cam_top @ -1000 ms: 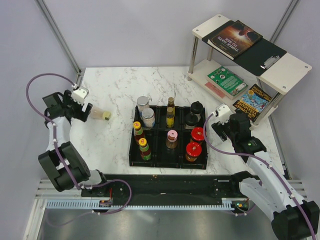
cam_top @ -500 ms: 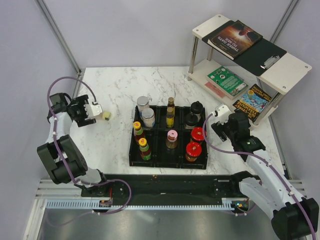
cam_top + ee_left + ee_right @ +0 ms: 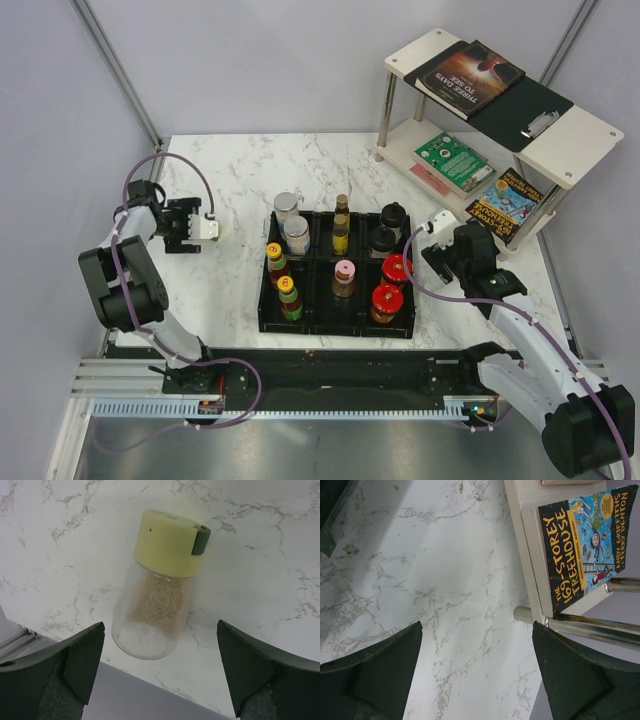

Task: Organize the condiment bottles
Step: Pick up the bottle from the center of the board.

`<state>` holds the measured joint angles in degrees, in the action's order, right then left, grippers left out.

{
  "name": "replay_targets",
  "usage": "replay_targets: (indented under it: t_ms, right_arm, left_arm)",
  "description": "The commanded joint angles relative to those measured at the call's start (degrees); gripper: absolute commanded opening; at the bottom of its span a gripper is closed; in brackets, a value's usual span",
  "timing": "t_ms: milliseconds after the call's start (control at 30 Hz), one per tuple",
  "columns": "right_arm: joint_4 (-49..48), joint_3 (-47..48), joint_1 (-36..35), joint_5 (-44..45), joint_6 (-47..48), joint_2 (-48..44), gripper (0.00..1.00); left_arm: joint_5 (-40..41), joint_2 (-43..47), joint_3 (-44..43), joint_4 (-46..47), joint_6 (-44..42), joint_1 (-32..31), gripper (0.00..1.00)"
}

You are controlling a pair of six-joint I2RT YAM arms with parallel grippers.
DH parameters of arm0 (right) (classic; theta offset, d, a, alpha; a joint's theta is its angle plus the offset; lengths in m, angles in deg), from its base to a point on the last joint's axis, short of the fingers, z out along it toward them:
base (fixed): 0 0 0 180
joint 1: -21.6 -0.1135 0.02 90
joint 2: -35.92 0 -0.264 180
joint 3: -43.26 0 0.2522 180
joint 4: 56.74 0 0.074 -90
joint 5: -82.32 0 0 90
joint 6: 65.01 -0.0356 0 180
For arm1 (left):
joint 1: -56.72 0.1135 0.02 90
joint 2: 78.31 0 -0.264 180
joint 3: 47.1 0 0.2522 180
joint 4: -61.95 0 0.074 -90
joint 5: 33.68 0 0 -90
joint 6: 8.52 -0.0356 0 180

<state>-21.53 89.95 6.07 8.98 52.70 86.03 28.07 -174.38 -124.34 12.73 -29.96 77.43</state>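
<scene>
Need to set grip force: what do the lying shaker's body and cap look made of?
Shaker body: clear, glossy glass or hard plastic; the tan granules show through it, but which of the two is unclear. Cap: matte pale-yellow plastic, judging by its moulded look, with a grey tab.

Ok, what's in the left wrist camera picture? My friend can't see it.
A small clear shaker jar with a pale yellow lid and tan powder inside lies on a white marble table. The left gripper frames it from the bottom of the picture, its two dark jaws open wide on either side, not touching it.
</scene>
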Motion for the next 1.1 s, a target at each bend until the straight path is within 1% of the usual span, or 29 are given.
replay_targets:
  t_ms: [0, 133, 300, 333, 400, 500, 567, 600, 633, 700, 733, 800, 833, 867, 933, 1000, 1033, 1067]
  right_arm:
    - [-0.89, 2.14, -0.12, 1.09, -0.63, 0.43, 0.98]
    - [-0.97, 2.14, -0.12, 1.18, -0.55, 0.43, 0.98]
    - [-0.97, 2.14, -0.12, 1.09, -0.55, 0.34, 0.98]
    - [-0.97, 2.14, -0.12, 0.91, -0.55, 0.34, 0.98]
    - [-0.97, 2.23, -0.12, 1.00, -0.46, 0.26, 0.98]
    - [-0.97, 2.23, -0.12, 0.91, -0.46, 0.08, 0.98]
    - [-0.97, 2.32, -0.12, 0.65, -0.46, 0.08, 0.98]
    - [-0.97, 2.32, -0.12, 0.65, -0.46, -0.01, 0.98]
    - [-0.97, 2.32, -0.12, 0.65, -0.46, -0.18, 0.98]
    - [-0.97, 2.40, -0.12, 0.47, -0.54, -0.36, 0.98]
    - [-0.97, 2.40, -0.12, 0.39, -0.55, -0.36, 0.98]
    - [-0.89, 2.49, -0.12, 0.21, -0.63, -0.45, 0.98]
    - [-0.89, 2.58, -0.20, 0.30, -0.72, -0.54, 0.98]
    - [-0.80, 2.58, -0.12, 0.30, -0.81, -0.62, 0.98]
    - [-0.62, 3.02, -0.12, -0.23, -0.98, -0.80, 0.98]
    - [-0.36, 3.54, -0.12, -1.19, -1.16, -1.06, 0.98]
    - [-0.01, 4.16, -0.12, -1.55, -1.25, -1.33, 0.98]
    - [0.17, 4.68, -0.12, -2.16, -1.25, -1.41, 0.98]
  left_arm:
    - [2.50, -3.59, -4.98, -3.03, -16.62, -1.37, 1.00]
    - [5.92, -7.28, -8.14, -5.23, -17.32, -2.69, 1.00]
    - [7.59, -11.23, -12.62, -9.26, -17.94, -3.13, 0.99]
    - [8.38, -12.03, -13.93, -11.54, -18.11, -3.31, 0.98]
    - [8.30, -13.34, -14.82, -12.96, -17.85, -3.31, 0.98]
    - [8.30, -14.40, -15.18, -14.72, -17.32, -3.66, 0.94]
    - [8.56, -15.46, -14.83, -15.16, -16.18, -4.10, 0.84]
    - [8.74, -15.81, -14.74, -15.25, -15.74, -4.45, 0.78]
    - [8.74, -16.33, -14.57, -15.16, -14.35, -4.71, 0.67]
    - [8.13, -16.78, -14.48, -15.16, -12.32, -4.98, 0.56]
    - [6.91, -17.04, -14.74, -15.16, -9.62, -5.41, 0.51]
    - [5.84, -17.39, -14.74, -15.16, -7.14, -5.94, 0.46]
    - [4.88, -17.31, -14.39, -15.16, -5.73, -6.03, 0.41]
    - [4.26, -17.13, -14.21, -15.08, -5.02, -6.03, 0.40]
    - [1.73, -16.61, -13.86, -15.16, -2.31, -5.94, 0.33]
    - [-0.39, -15.38, -13.60, -15.34, -0.19, -5.86, 0.22]
    - [-2.58, -14.85, -13.68, -15.95, 1.73, -5.94, 0.15]
    - [-3.82, -14.32, -13.86, -16.65, 2.71, -5.86, 0.12]
